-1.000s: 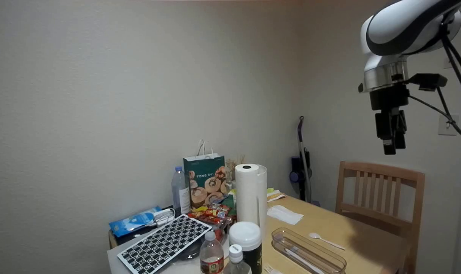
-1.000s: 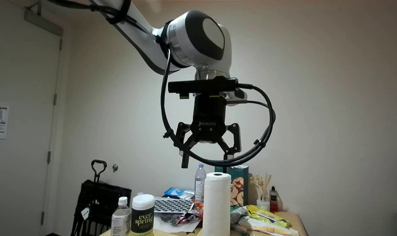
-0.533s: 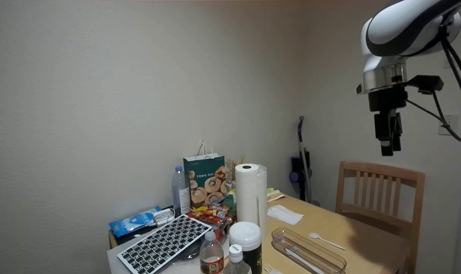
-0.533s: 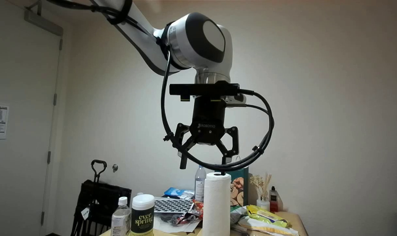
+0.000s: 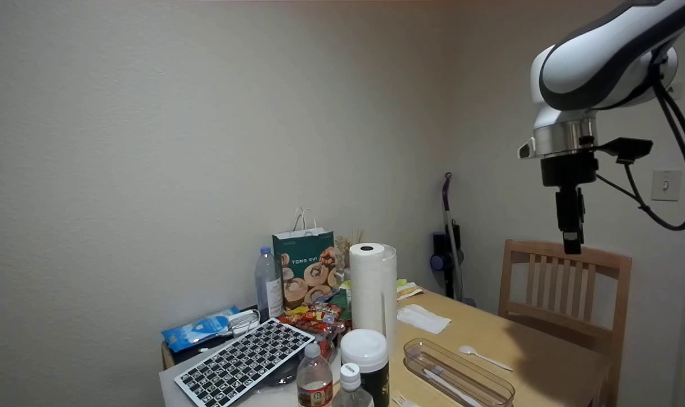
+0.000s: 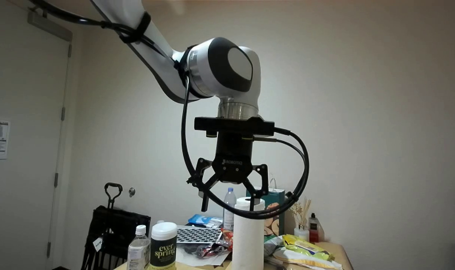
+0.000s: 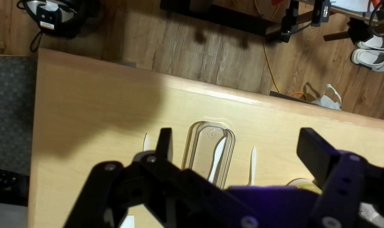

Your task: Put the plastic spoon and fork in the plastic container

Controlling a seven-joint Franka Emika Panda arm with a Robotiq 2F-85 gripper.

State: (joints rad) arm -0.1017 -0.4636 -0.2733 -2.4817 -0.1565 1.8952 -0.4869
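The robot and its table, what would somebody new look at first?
Probably the big robot arm, its gripper hanging open above the table. Next, perhaps the tall paper roll, behind the tub in an exterior view. Then the clear container, on the table beside the spoon, a white utensil inside.

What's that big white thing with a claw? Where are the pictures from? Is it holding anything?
That's a robot arm. Its gripper, the claw, works like a hand with two fingers. Two pictures come from cameras standing away from the arm. The third comes from a camera riding on the arm, peeking down past the fingers. On the table is a clear box with a white piece inside. A white spoon lies on one side of the box, a fork on the other. A paper roll stands nearby. The gripper is open above the table and holds nothing.
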